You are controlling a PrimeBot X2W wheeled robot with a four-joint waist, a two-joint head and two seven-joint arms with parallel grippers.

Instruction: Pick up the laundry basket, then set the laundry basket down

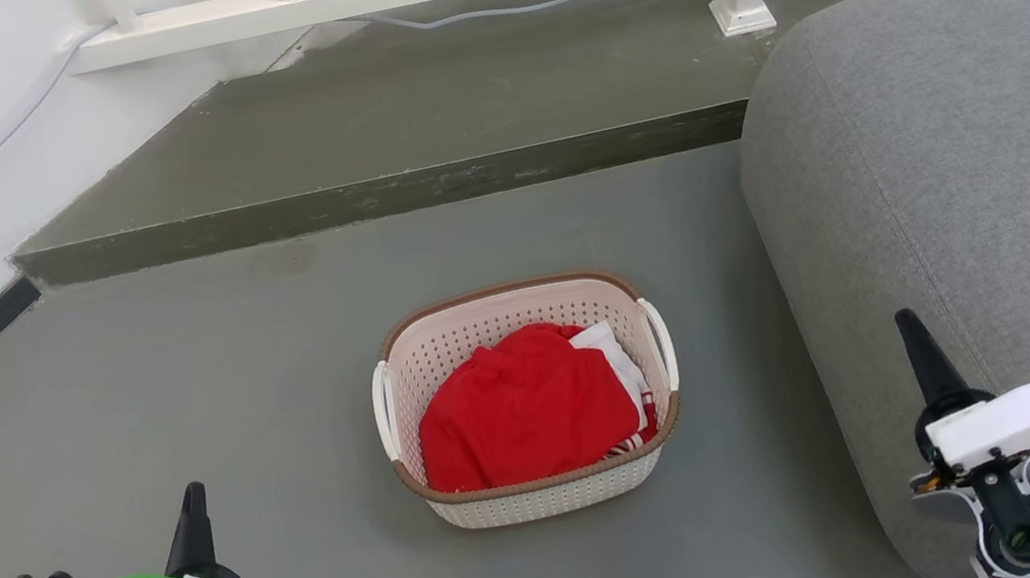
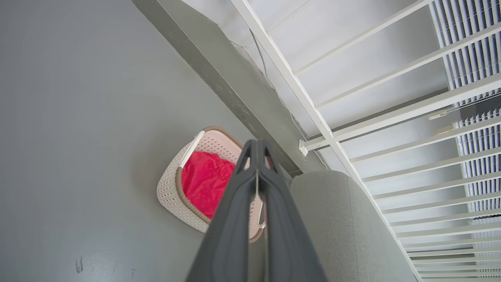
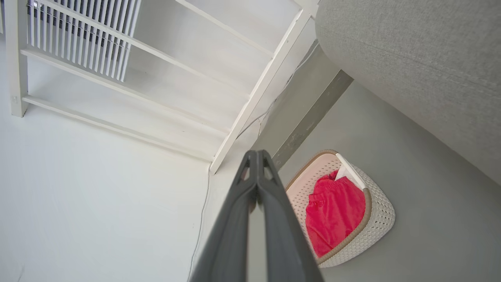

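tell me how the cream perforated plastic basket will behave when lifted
The cream-white perforated plastic laundry basket probably stays stiff; its moulded walls hold shape. Likely light: thin lattice, only a crumpled red garment and white cloth inside. Lifted by one white side handle, it would probably tilt.

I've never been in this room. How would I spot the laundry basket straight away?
Find the big grey sofa on the right; on the floor just left of it, before the raised step, stands the laundry basket. It is cream, perforated, brown-rimmed, holding red cloth.
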